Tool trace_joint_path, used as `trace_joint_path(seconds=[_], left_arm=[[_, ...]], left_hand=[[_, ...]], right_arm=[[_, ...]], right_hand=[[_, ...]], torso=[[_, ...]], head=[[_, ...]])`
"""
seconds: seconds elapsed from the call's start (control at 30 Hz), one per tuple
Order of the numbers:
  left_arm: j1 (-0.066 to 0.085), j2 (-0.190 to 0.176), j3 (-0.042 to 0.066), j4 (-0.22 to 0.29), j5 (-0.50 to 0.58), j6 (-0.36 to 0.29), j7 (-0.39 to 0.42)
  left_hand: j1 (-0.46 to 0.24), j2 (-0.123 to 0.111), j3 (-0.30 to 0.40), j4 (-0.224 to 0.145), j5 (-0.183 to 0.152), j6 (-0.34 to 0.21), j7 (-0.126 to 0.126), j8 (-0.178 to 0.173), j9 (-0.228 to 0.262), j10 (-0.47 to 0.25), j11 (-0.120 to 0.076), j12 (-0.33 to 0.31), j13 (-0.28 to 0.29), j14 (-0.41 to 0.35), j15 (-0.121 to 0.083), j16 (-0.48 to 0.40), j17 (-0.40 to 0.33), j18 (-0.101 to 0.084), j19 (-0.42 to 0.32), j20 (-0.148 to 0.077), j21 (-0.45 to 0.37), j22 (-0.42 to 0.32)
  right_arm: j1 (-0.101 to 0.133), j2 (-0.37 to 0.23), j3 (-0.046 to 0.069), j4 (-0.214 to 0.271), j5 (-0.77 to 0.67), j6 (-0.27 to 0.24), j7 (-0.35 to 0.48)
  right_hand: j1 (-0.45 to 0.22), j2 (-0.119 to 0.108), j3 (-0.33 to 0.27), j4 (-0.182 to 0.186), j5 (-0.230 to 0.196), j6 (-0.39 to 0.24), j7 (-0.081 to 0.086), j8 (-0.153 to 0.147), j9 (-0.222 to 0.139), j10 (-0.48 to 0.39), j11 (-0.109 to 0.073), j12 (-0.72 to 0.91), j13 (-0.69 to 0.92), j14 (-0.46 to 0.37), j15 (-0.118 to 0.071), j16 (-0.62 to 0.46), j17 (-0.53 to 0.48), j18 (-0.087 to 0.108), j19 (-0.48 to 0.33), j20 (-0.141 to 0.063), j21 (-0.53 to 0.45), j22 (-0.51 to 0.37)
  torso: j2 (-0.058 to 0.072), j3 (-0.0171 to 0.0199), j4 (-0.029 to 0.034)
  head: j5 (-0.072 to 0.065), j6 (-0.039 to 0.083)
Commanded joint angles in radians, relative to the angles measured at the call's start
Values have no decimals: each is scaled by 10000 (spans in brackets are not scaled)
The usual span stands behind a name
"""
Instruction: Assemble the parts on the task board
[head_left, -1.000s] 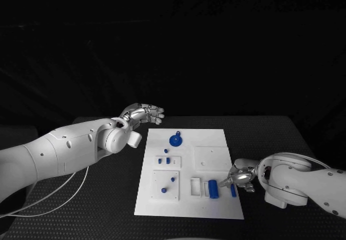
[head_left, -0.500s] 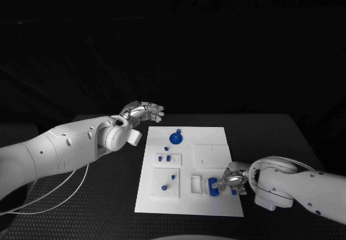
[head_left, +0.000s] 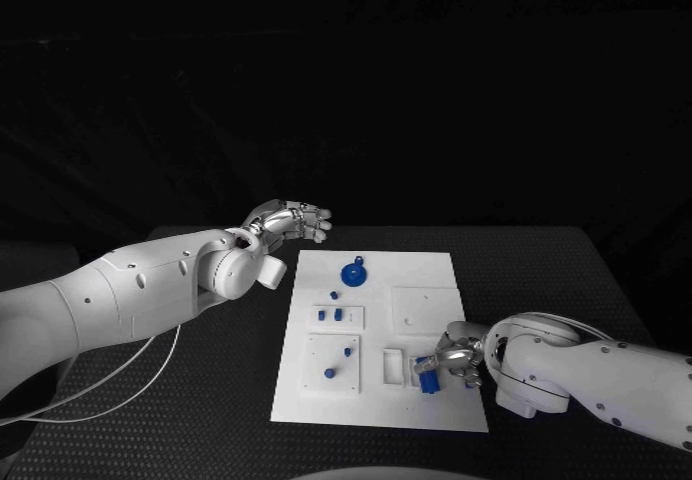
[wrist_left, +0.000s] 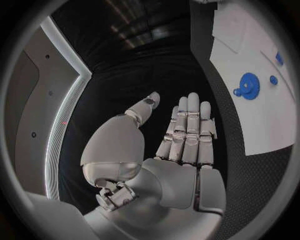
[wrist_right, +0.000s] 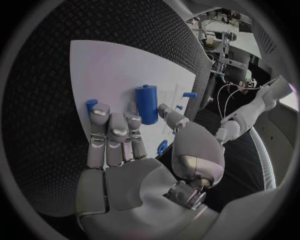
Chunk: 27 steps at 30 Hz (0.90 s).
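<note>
- Two hands in play, and the action is low in the frame: the right hand (head_left: 451, 362) is down at the lower right of the task board (head_left: 426, 272), fingers spread around a blue cylinder (wrist_right: 147, 103) beside the white slot block (head_left: 392, 366). Whether it truly grips the cylinder, I cannot tell.
- My read: the step in hand is picking this cylinder. Next comes a firm pinch, a lift, then lining it up with its seat.
- Left of that, the square tray (head_left: 333, 362) holds two small blue pegs.
- Further up, a smaller tray (head_left: 336, 317) carries two blue pegs.
- Up the board, the blue gear (head_left: 353, 274) lies flat.
- Farthest, the left hand (head_left: 293, 221) hovers off the board's upper-left corner, loosely curled and holding nothing.
</note>
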<state>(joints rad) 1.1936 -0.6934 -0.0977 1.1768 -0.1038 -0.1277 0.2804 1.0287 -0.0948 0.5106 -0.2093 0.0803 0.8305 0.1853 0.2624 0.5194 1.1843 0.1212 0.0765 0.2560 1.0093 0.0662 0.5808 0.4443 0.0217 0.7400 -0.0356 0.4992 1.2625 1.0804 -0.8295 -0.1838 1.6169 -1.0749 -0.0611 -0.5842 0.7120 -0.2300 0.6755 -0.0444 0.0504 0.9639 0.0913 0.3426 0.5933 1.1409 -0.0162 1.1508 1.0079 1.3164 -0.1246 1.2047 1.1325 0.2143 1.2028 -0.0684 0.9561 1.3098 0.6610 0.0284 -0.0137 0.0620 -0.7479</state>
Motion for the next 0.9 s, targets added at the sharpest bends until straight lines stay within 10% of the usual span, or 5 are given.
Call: trace_joint_path(seconds=[0.03, 0.3, 0.67, 0.9], left_arm=[[5, 30, 6, 24, 11, 164, 74], [5, 52, 7, 42, 11, 163, 69], [6, 55, 7, 27, 11, 154, 53], [7, 75, 7, 19, 10, 179, 37]], left_hand=[[-57, -6, -11, 58, -2, -71, -11, -3, -8, -67, -11, 2, -13, 24, 35, -66, 19, 86, 36, 55, -39, 14], [-58, -4, -11, 60, -1, -73, -10, -3, -8, -69, -11, 2, -13, 25, 35, -72, 26, 86, 37, 55, -42, 18], [-60, 1, -11, 65, -1, -73, -11, 0, -8, -68, -11, 3, -14, 27, 36, -81, 38, 87, 37, 55, -46, 24], [-63, 3, -12, 69, -1, -72, -10, 1, -8, -68, -11, 4, -15, 29, 36, -85, 43, 86, 38, 56, -48, 27]], right_arm=[[-93, 57, -62, -30, -184, 111, -102], [-93, 118, -91, -41, -247, 134, -177], [-73, -193, -95, 268, -76, -177, -120], [405, -374, -94, 668, 684, -164, -98]], right_hand=[[-73, 77, 52, -62, -12, -48, 39, 7, -278, -22, -11, 24, 28, -1, 5, 60, 10, 475, -26, -44, 47, 173], [289, 237, 294, -596, -13, 44, 23, -14, -252, 8, -25, 0, 100, 7, -5, 71, 15, 475, -57, -44, 122, 168], [606, 1300, 972, -1536, -16, 553, -85, 68, -182, 220, -118, -97, 173, 58, -60, 117, 26, 475, -86, 131, 274, 161], [282, 1463, 1073, -1653, -10, 793, -148, 65, -203, 366, -179, -210, 156, 119, -91, 226, 119, 475, -80, 195, 347, 154]], torso=[[1, 0, -13], [0, -8, -5], [-5, -7, -9], [0, -6, -19]], head=[[19, -29], [44, -58], [83, -64], [104, -41]])
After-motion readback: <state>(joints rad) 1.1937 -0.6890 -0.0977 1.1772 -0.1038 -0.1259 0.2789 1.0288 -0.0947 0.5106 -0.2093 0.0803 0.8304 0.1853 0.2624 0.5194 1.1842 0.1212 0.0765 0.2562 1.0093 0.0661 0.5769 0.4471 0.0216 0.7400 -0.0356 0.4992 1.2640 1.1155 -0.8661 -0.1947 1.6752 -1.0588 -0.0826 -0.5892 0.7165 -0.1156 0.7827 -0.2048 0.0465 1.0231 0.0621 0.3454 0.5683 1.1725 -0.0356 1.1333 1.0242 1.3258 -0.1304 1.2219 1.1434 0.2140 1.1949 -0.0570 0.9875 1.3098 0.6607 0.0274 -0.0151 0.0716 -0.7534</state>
